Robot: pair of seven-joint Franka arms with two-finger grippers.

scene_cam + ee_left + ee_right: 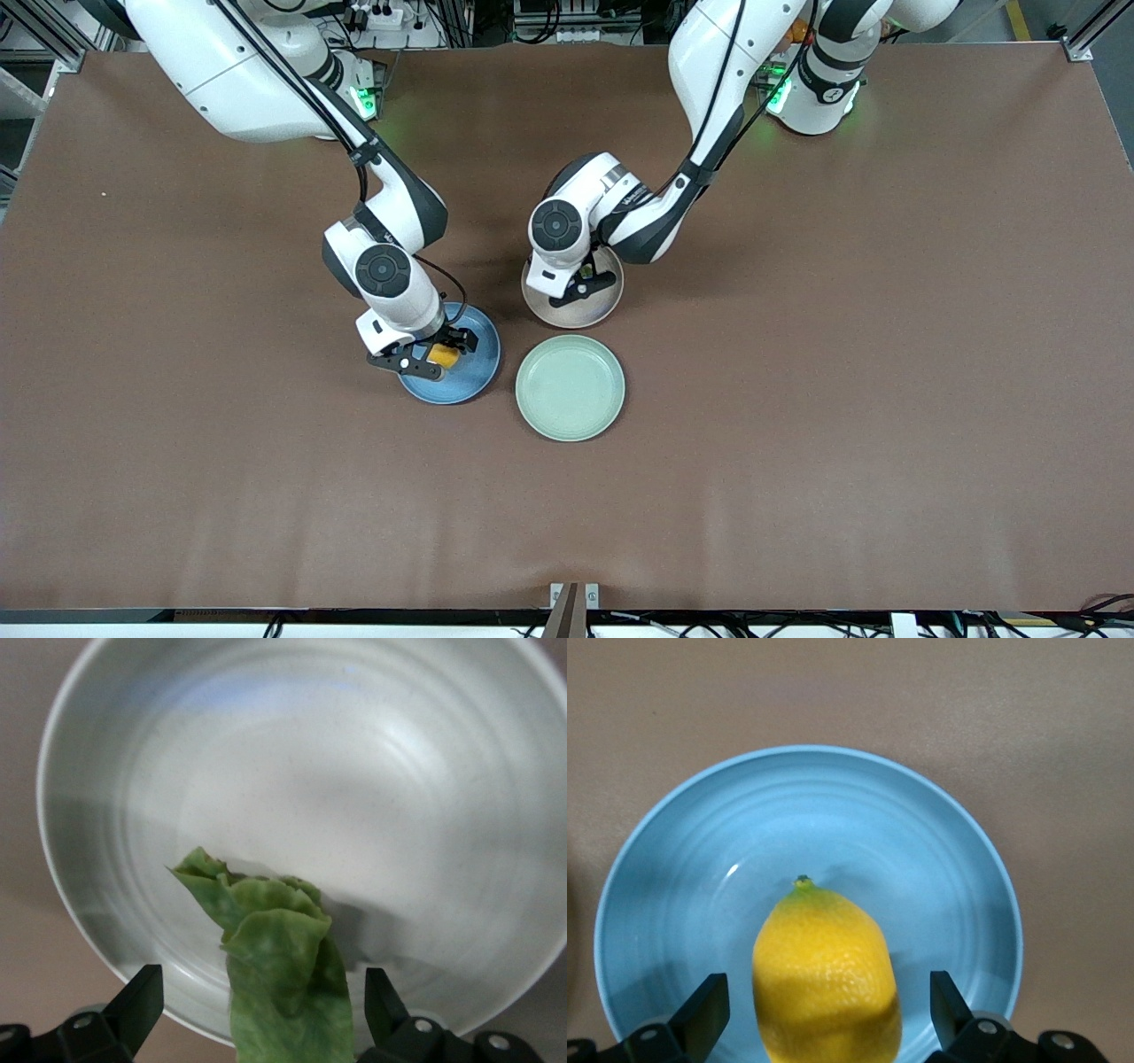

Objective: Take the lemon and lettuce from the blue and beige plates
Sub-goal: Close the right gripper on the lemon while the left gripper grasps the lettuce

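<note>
The lemon lies in the blue plate. My right gripper is open, low over the plate, with one finger on each side of the lemon and a gap on both sides. In the front view the right gripper straddles the lemon on the blue plate. The lettuce lies in the beige plate. My left gripper is open with the leaf between its fingers, apart from both. In the front view the left gripper is over the beige plate, and the hand hides most of the leaf.
A pale mint-green plate stands empty on the brown table, nearer to the front camera than the beige plate and beside the blue plate. The three plates sit close together at the table's middle.
</note>
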